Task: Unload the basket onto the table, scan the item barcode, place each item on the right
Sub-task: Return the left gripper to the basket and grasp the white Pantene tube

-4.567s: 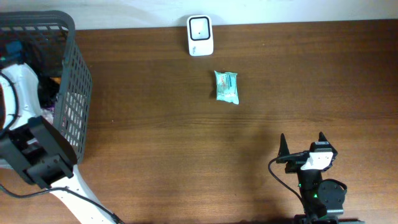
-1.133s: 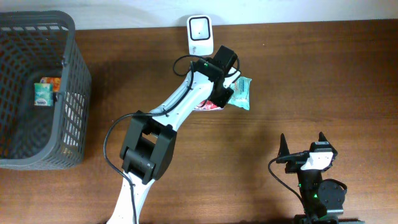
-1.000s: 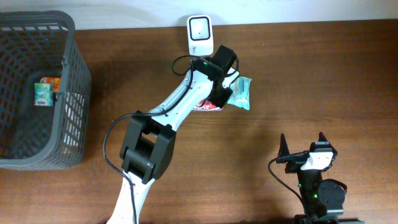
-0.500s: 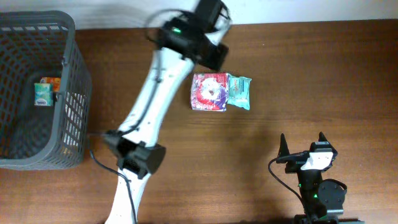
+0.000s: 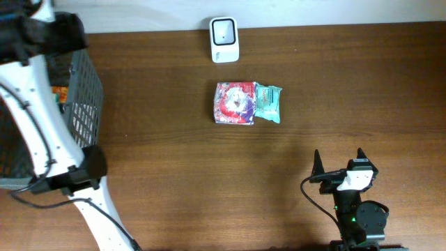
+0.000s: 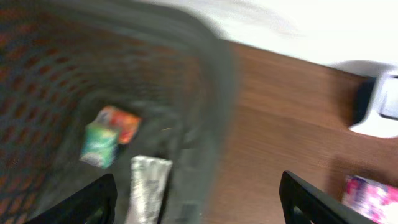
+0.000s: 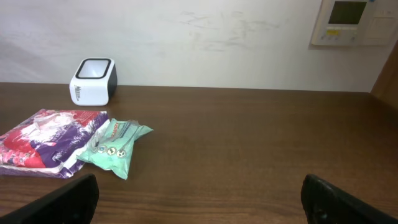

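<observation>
Left gripper (image 6: 199,202) has swung from the scanner (image 5: 224,40) to the basket (image 5: 88,87), jaws spread, empty — red packet (image 5: 235,103) lies well to their right, beside the green packet (image 5: 269,102). Remaining basket items (image 6: 104,142) seemingly unscanned; right gripper (image 5: 339,162) spread, idle

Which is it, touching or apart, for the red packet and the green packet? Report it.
Touching. The right wrist view shows the green packet pressed against the red packet with no gap between them; the overhead view agrees.
</observation>
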You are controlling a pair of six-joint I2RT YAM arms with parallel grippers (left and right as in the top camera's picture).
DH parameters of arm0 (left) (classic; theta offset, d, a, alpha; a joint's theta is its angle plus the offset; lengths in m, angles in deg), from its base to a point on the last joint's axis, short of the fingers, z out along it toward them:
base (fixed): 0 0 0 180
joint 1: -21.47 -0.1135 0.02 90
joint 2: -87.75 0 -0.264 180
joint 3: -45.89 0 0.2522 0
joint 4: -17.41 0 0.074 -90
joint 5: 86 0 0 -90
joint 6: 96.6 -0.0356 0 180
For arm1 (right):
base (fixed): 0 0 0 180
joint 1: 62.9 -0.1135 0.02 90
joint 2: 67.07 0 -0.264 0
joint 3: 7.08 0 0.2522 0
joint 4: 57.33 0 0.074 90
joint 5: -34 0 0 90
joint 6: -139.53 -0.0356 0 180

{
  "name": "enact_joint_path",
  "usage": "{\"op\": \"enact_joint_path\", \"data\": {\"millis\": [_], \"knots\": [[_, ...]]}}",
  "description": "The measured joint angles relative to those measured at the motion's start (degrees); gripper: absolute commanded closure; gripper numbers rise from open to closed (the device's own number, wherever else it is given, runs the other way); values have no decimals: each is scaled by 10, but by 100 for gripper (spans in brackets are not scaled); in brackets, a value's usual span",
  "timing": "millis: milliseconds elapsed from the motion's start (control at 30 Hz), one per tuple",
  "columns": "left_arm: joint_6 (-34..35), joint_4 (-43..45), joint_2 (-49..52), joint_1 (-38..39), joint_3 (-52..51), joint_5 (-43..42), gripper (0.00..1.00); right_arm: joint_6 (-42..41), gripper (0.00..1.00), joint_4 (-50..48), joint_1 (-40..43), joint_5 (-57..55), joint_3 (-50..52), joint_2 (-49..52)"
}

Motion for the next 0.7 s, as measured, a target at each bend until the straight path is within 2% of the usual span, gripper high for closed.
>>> {"op": "enact_joint_path", "data": {"millis": [100,233,333,367,400,533,567,700], "knots": [[0,7,-4,-67,-41,0,21,0,1,0,0,0,0,0],[3,35,-8,-110,-131,0,23,0,1,0,0,0,0,0],[4,63,-8,-116,-221,1,18,0,1,0,0,0,0,0],[4,74,-9,-116,-256,6,12,0,1,0,0,0,0,0],[5,83,-9,-116,-287,15,10,0,1,0,0,0,0,0],[1,117,-9,-127,-396,39,11,0,1,0,0,0,0,0],[-6,122,-10,-130,-413,41,16,0,1,0,0,0,0,0],[-45,133,-10,-148,-518,44,16,0,1,0,0,0,0,0]]}}
